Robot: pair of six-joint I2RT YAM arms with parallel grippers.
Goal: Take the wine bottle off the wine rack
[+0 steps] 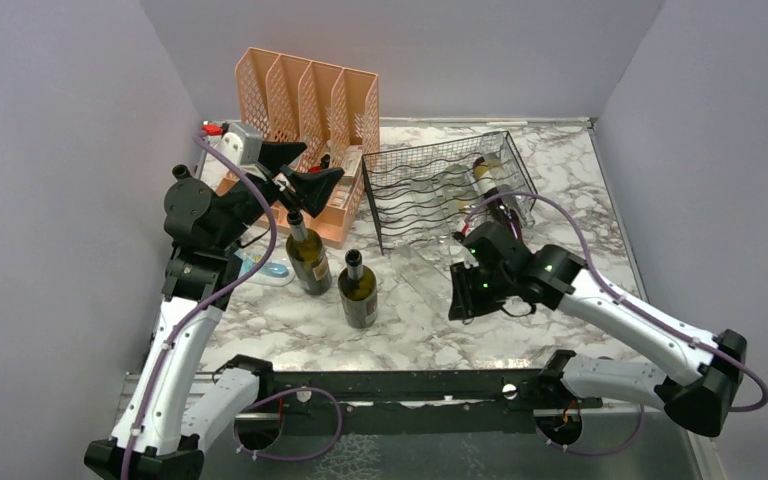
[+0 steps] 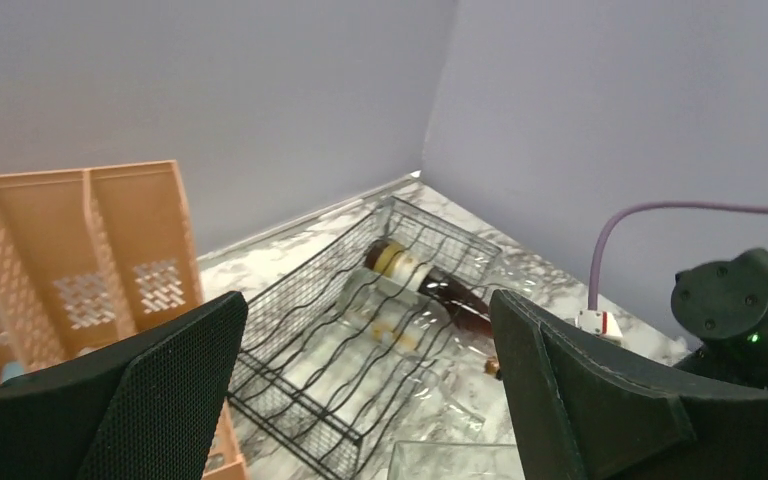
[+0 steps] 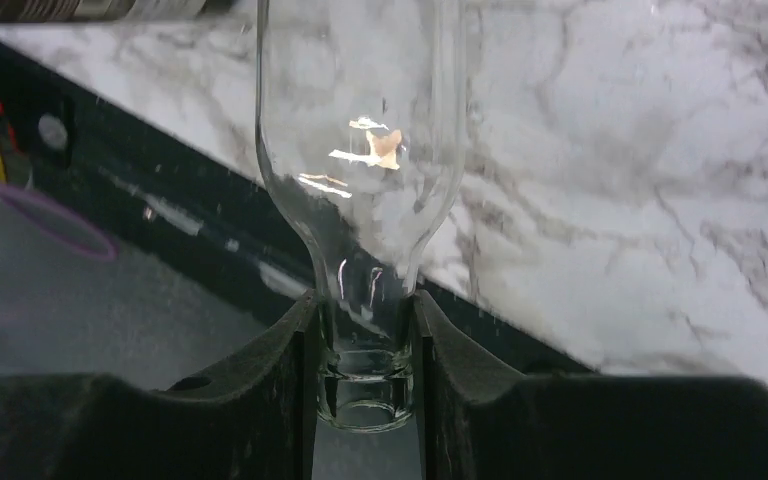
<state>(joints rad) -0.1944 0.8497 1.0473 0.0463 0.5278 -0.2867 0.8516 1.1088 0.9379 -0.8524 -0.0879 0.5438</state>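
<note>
Room: grey walls all round, and a marble table [image 1: 570,170] with grey veins.
Wine rack [image 1: 420,190]: low black wire tray in the upper middle of the top view. Its wavy wires keep lying bottles from rolling.
Clear bottle [image 3: 360,150]: this is the one being taken. In the right wrist view it fills the upper middle, with marble behind it and no rack wires round it. I think it is already out of the rack. I cannot tell if it rests on the table.
Right claw [image 3: 365,315]: pressed together on the thin neck of the clear bottle. The neck is the slim part, so the fingers fit round it and the lip below stops a slip.
Left claw [image 2: 367,296]: spread wide and holding nothing, at the upper left of the top view. It is moving, out of the way.
Dark bottle [image 2: 455,297]: lying in the rack on the right side, not touched.
Green bottles [image 1: 308,262]: two stand upright in the lower middle of the top view, below the left claw.
Peach file holder [image 1: 305,95]: upper left, beside the rack, not part of the job.
Watch out: glass is smooth, so the neck could turn in the grip.
</note>
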